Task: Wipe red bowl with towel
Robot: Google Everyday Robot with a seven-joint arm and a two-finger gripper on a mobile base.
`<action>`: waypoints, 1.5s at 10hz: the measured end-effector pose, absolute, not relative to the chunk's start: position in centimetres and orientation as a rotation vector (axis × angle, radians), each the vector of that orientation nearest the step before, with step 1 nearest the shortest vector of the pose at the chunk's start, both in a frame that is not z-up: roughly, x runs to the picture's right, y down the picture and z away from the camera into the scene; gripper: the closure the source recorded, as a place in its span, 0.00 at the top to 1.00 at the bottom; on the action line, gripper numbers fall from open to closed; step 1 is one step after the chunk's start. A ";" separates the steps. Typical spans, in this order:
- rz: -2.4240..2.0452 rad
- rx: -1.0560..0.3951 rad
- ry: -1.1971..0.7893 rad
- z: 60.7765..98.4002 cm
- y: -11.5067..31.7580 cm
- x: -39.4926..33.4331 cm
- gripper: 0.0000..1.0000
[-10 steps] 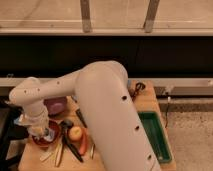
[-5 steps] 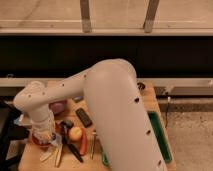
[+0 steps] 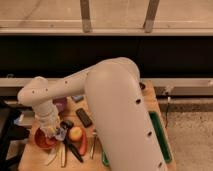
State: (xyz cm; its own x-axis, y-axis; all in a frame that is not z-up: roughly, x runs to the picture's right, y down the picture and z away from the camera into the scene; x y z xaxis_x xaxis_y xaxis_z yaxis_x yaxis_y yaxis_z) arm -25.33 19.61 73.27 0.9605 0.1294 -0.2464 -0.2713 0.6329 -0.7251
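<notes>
A red bowl (image 3: 42,140) sits at the front left of the wooden table (image 3: 30,160). My white arm reaches down from the right, and my gripper (image 3: 54,132) hangs over the bowl's right rim. A small pale cloth-like piece, perhaps the towel (image 3: 58,134), shows at the gripper tip, touching the bowl's edge. The gripper's wrist hides much of the bowl's inside.
Right of the bowl lie an apple (image 3: 75,133), a red pepper-like item (image 3: 82,145), a black remote-like block (image 3: 83,118), and cutlery (image 3: 64,155). A purple cup (image 3: 60,104) stands behind. A green tray (image 3: 160,137) sits at the table's right, mostly hidden by my arm.
My arm has shifted slightly right and the gripper has moved to the right over the bowl's rim. The bowl and the pale utensils beside it have shifted slightly right.
</notes>
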 end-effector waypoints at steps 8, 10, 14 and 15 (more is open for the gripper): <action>0.205 -0.886 0.123 71.1 21.3 -27.9 0.00; 0.249 -0.891 0.133 71.3 21.3 -25.4 0.00; 0.280 -0.861 0.130 72.8 19.4 -25.5 0.00; 0.269 -0.846 0.130 73.3 18.8 -26.7 0.00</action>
State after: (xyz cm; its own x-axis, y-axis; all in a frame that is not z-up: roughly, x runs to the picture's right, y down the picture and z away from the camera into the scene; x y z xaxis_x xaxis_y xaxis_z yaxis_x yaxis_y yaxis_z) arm -26.74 18.79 73.30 0.9582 0.1830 -0.2201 -0.2862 0.6313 -0.7208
